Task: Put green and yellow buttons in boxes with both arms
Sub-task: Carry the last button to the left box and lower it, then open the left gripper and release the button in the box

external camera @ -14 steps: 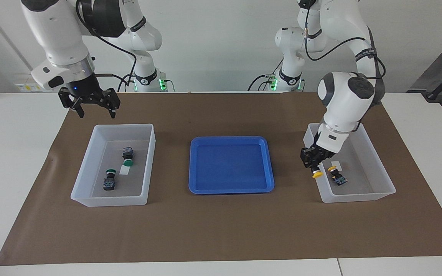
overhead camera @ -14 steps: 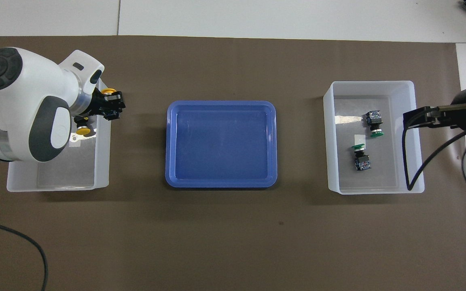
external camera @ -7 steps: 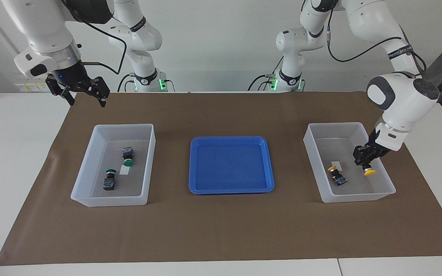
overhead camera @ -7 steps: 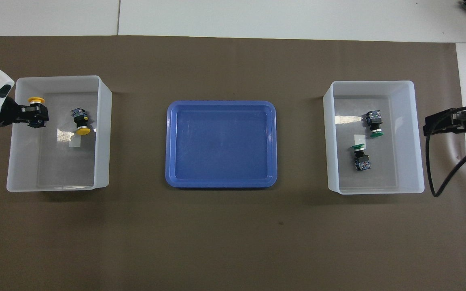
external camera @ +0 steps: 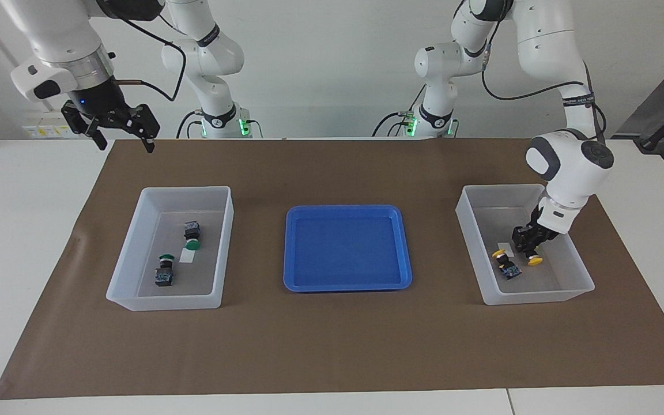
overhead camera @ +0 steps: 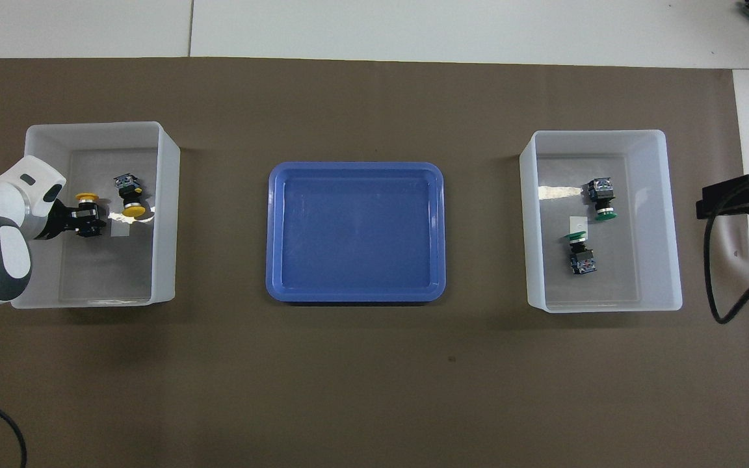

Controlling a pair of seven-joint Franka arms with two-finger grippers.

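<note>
Release is judged next: 1 yellow button (external camera: 534,259) is gripped by the left pincer (external camera: 527,246) inside the box (external camera: 583,276), just beside the other yellow button (external camera: 506,264); the right pincer (external camera: 120,128) is held open, waiting.

Two translucent whitish boxes are set at either end of a brown mat. In the box at the right arm's end (external camera: 136,248), two green-capped buttons (external camera: 192,236) (external camera: 164,270) w/ black bodies are lying on their sides. In the box at the left arm's end (external camera: 571,253), one yellow button (external camera: 505,265) is lying on the floor, and a second yellow button (external camera: 534,258) is gripped, cap sideways, by the left gripper (external camera: 529,245) inside the box, just beside the first.
</note>
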